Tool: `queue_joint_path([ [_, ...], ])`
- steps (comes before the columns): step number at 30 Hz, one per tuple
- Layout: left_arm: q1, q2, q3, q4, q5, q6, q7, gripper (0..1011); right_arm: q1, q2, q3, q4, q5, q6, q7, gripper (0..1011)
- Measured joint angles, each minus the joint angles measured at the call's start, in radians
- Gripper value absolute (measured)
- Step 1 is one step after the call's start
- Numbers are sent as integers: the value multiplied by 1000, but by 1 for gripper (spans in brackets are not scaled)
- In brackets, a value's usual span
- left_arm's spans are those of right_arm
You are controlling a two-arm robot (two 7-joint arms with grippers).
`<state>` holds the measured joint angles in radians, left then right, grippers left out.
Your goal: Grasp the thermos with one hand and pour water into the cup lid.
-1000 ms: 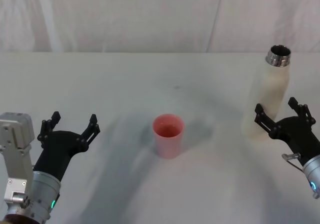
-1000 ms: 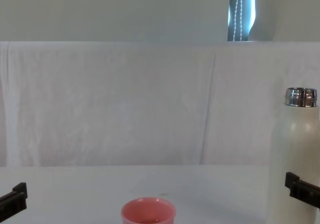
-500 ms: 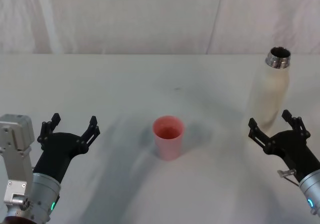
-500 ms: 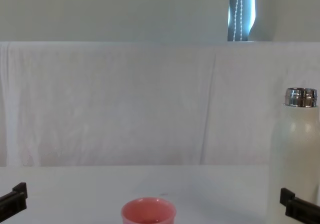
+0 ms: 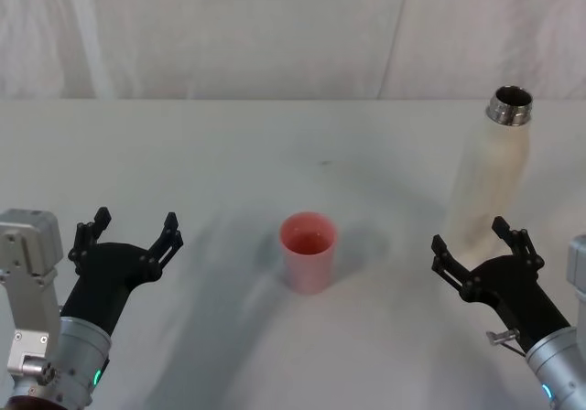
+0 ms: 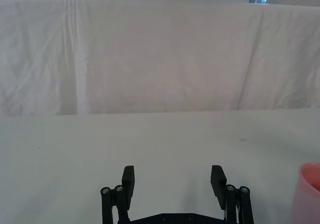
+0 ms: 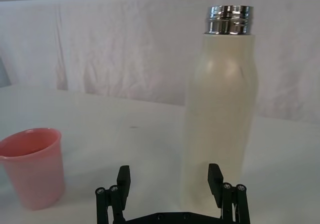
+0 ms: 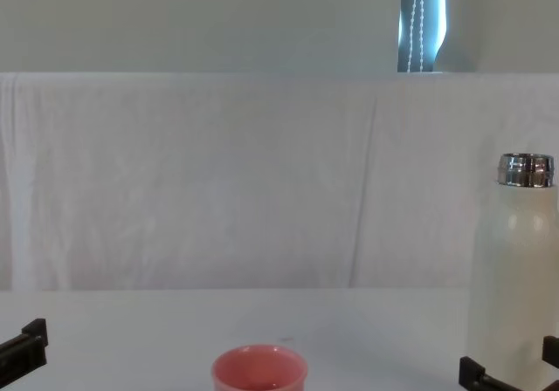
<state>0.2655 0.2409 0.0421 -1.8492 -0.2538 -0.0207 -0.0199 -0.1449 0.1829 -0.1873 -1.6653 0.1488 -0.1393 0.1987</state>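
The cream-white thermos (image 5: 490,177) stands upright at the right of the table, its steel neck uncapped. The pink cup lid (image 5: 309,248) stands upright near the table's middle. My right gripper (image 5: 472,241) is open, just in front of the thermos and a little to its left, with nothing between its fingers. The right wrist view has the thermos (image 7: 222,109) beyond my right gripper (image 7: 169,176), with the cup lid (image 7: 32,166) off to one side. My left gripper (image 5: 133,227) hangs open at the near left, well away from the cup lid. The chest view has the thermos (image 8: 515,277) and the cup lid (image 8: 258,369).
A white cloth covers the table (image 5: 229,145), and a white curtain (image 5: 275,26) hangs along its far edge. A small dark speck (image 5: 322,163) marks the cloth behind the cup lid. Open tabletop lies between the cup lid and the thermos.
My right gripper has drawn back from the thermos's right front side, toward me and to the left. The thermos, the cup lid and the left arm have stayed put.
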Motion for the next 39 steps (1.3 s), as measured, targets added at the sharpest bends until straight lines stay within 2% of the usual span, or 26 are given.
queue_joint_path([
  [10,0,0,0,0,0,0,0,1001,-13,-11,-12,5,-9,-22,6,1001],
  [39,0,0,0,0,0,0,0,1001,-12,-11,-11,6,-7,-23,8,1001],
])
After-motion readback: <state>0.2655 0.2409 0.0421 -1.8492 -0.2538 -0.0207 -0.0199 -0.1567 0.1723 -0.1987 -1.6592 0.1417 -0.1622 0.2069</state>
